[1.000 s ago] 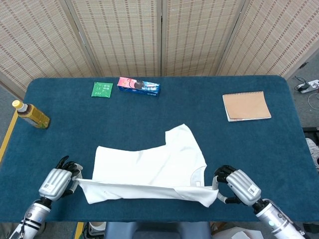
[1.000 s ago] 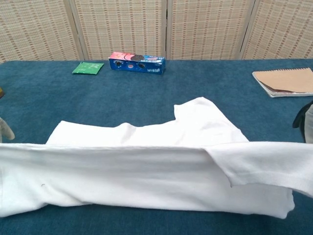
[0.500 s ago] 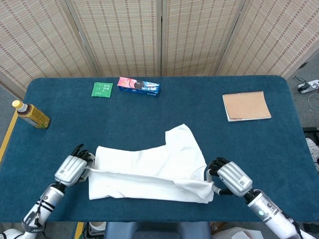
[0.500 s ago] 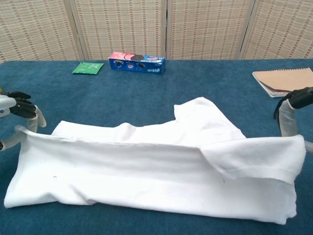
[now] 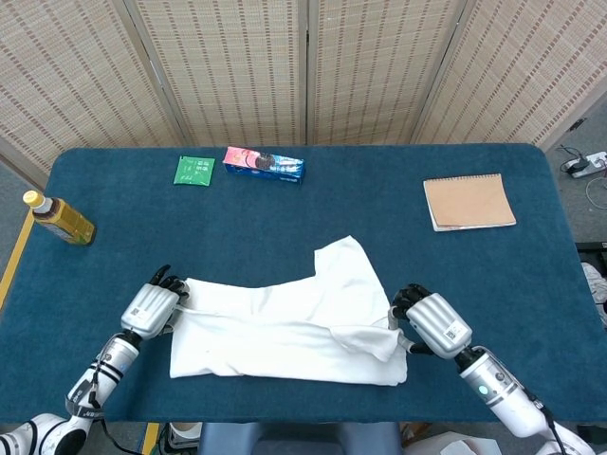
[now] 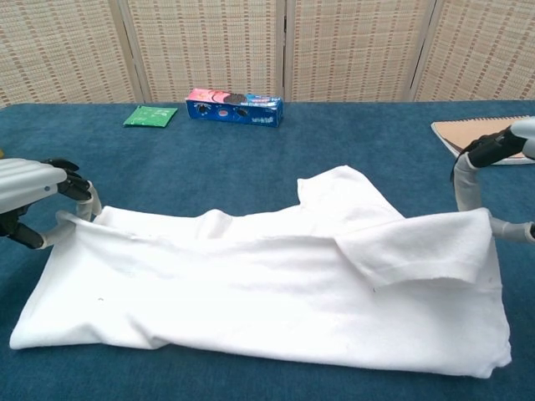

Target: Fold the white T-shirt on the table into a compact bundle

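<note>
The white T-shirt [image 5: 285,324] lies across the near middle of the blue table [image 5: 398,237], folded lengthwise, with one sleeve [image 5: 346,261] sticking out toward the far side. In the chest view the T-shirt [image 6: 251,292] fills the foreground. My left hand [image 5: 152,308] pinches the folded-over edge at the shirt's left end, low by the table; the chest view shows the same left hand [image 6: 38,200] gripping the cloth. My right hand [image 5: 432,322] holds the right end of that edge, and the chest view has this right hand [image 6: 485,167] slightly raised with cloth hanging from it.
A bottle [image 5: 59,220] lies at the far left of the table. A green packet [image 5: 194,170] and a blue cookie box [image 5: 264,163] sit at the back. A brown notebook [image 5: 469,201] lies at the right. A folding screen stands behind the table.
Both hands have carried the shirt's near edge away from me over the rest of the shirt and lowered it. The lifted cloth now lies mostly flat as a fold.
</note>
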Available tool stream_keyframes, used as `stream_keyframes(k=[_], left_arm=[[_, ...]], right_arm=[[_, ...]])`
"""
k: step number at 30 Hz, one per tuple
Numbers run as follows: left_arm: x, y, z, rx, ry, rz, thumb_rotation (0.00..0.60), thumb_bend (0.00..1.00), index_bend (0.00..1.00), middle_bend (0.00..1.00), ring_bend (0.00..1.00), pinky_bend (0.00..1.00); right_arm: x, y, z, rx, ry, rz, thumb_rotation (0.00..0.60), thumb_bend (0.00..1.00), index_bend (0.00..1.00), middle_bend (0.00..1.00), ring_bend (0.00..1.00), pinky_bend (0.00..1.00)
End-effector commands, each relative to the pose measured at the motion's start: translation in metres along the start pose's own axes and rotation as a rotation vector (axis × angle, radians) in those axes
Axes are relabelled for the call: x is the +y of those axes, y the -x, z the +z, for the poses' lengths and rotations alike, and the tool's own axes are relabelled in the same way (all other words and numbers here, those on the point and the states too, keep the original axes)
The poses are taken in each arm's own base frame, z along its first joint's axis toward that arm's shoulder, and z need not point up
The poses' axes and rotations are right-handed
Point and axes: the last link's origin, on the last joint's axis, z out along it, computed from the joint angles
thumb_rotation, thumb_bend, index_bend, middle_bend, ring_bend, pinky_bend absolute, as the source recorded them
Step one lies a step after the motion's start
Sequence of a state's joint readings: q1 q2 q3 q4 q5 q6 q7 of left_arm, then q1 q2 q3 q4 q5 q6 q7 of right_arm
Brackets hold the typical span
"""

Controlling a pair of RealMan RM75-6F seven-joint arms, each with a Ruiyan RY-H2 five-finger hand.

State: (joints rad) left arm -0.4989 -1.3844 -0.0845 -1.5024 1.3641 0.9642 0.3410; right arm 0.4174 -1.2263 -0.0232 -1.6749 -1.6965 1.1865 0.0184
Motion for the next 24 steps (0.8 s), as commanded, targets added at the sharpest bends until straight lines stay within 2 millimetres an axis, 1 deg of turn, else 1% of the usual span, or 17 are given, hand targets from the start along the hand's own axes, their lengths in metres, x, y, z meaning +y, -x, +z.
stream_keyframes(k=[1, 10, 19, 24], left_arm=[[0.001, 0.000, 0.009, -0.006, -0.007, 0.010, 0.600, 0.56, 0.64, 0.29, 0.19, 0.00], [0.001, -0.001, 0.025, -0.018, -0.040, 0.023, 0.600, 0.56, 0.64, 0.29, 0.19, 0.00], [-0.003, -0.005, 0.028, -0.010, -0.072, 0.023, 0.600, 0.56, 0.64, 0.29, 0.19, 0.00], [-0.006, -0.003, 0.034, -0.020, -0.096, 0.014, 0.600, 0.56, 0.63, 0.28, 0.19, 0.00]], right_arm=[[0.001, 0.000, 0.005, 0.022, 0.005, -0.014, 0.600, 0.59, 0.83, 0.48, 0.28, 0.23], [0.006, 0.004, 0.012, 0.039, 0.045, -0.043, 0.600, 0.59, 0.83, 0.48, 0.28, 0.23], [0.015, 0.004, 0.012, 0.059, 0.081, -0.056, 0.600, 0.59, 0.83, 0.48, 0.28, 0.23], [0.019, 0.005, 0.018, 0.058, 0.091, -0.052, 0.600, 0.59, 0.83, 0.48, 0.28, 0.23]])
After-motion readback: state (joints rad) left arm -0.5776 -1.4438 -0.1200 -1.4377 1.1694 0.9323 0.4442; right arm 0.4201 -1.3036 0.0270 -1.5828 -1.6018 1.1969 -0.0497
